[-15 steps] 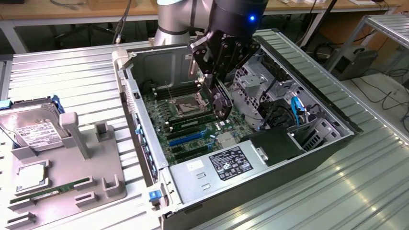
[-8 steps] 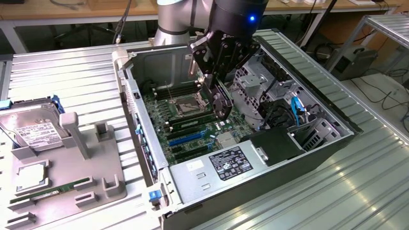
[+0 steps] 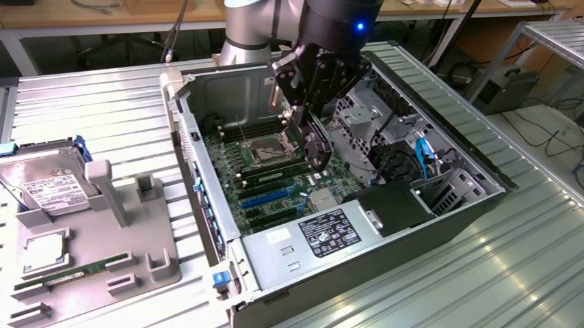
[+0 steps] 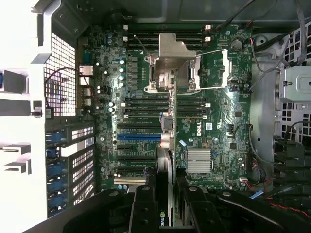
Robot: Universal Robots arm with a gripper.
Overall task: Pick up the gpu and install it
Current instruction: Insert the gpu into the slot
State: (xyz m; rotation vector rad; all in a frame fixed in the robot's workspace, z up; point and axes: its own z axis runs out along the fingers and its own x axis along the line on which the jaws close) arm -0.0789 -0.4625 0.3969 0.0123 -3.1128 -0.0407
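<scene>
bright even room light; glare whitens the case rim [image 4: 46,29], interior dimmer.

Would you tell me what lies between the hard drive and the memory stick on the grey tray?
A square silver chip, in the exterior view.

A ribbed silver metal table [image 3: 511,273] fills the foreground. Behind the table runs a long light-brown wooden bench [image 3: 109,17] on white metal legs [image 3: 20,55], with a thin black cable [image 3: 175,31] hanging below it; beyond the table on the exterior view's right lies pale grey floor [image 3: 524,126] with loose dark cables [image 3: 559,140], a dark grey box [image 3: 505,85] and a grey metal frame [image 3: 550,24]; the light is bright and even.
</scene>
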